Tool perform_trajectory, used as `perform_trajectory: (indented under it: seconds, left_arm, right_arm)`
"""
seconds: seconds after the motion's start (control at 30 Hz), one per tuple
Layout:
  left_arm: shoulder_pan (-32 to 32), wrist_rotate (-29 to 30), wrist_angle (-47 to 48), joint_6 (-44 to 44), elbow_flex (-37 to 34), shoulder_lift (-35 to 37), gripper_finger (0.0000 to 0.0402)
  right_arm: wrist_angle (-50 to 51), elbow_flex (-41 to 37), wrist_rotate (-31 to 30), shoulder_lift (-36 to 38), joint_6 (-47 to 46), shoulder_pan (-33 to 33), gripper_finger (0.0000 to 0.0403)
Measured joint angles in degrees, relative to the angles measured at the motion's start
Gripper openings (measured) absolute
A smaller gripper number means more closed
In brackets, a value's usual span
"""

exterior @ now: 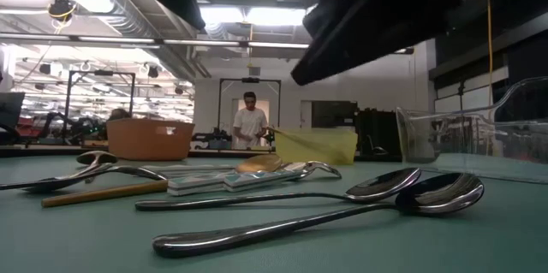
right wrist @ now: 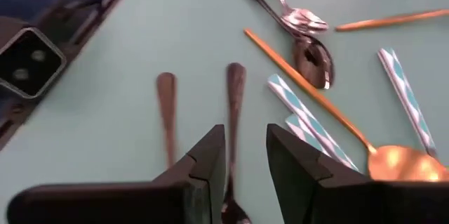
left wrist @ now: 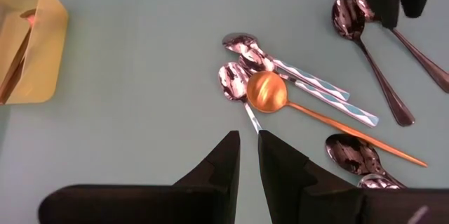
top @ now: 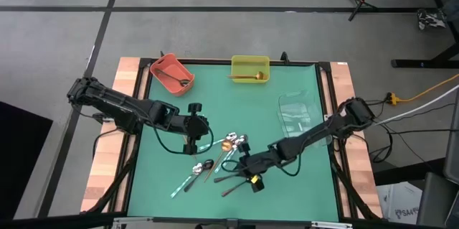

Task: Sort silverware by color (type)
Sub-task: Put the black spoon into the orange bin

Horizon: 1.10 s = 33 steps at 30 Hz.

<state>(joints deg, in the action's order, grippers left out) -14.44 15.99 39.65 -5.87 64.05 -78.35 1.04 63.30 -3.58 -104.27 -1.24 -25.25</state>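
While among spoons (top: 215, 168), bins (top: 172, 72) well apart.

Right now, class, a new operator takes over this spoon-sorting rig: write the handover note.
Left tool: slightly open, empty, above the blue-striped spoons.
Right tool: slightly open, empty, over two dark spoon handles.
Done: one spoon lies in the red bin, one gold spoon in the yellow bin.
Left: the clear bin looks empty; the pile of dark, gold and striped spoons mid-table needs sorting.
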Motion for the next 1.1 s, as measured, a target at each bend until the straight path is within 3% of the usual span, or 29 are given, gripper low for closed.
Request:
perform_trajectory:
  seconds: [1.1]
  left_arm:
    - [0.0,-0.2,-1.0,0.0,0.0,0.0,0.0047]
  right_arm:
    - [-1.2,0.3,4.7,-9.9,-2.2,0.5,0.0097]
